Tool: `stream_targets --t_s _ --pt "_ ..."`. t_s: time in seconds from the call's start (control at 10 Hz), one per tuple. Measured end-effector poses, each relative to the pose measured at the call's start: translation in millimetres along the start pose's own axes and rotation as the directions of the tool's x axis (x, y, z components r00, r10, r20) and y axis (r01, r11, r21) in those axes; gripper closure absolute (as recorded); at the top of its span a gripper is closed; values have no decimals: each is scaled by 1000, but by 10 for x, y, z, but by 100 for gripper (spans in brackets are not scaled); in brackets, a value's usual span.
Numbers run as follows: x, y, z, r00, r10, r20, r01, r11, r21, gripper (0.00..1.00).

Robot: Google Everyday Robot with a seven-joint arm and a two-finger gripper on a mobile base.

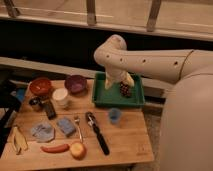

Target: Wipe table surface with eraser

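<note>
The table surface (pixel 127 137) is a light brown wooden top with many small things on it. The eraser (pixel 49 108), a small black block, lies at the left beside a small metal cup (pixel 35 103). My gripper (pixel 119 84) hangs over the green tray (pixel 102 97) at the table's back right, far to the right of the eraser. Its two cream fingers (pixel 109 83) stand apart and hold nothing. A dark knobbly object (pixel 125 90) lies in the tray just below the gripper.
A red bowl (pixel 40 86), a purple bowl (pixel 75 83) and a white cup (pixel 61 96) stand at the back left. A blue sponge (pixel 65 126), cloth (pixel 42 132), fork (pixel 78 127), black-handled utensil (pixel 98 134), blue cup (pixel 114 116), apple (pixel 78 150) and banana (pixel 19 139) lie in front.
</note>
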Motion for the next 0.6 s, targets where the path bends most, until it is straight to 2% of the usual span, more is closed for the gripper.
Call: stream_targets --t_s 0.1,0.2,0.3,0.5,0.6 --pt "12 8 0 1000 -13 10 13 1000 4 20" --pt "7 74 -21 998 -55 35 55 998 -3 20" --pt "-6 246 -54 992 -109 58 111 993 -25 20" --pt "-5 606 -127 977 -193 89 200 977 -80 20" --pt "22 910 -190 963 -248 107 260 958 -121 20"
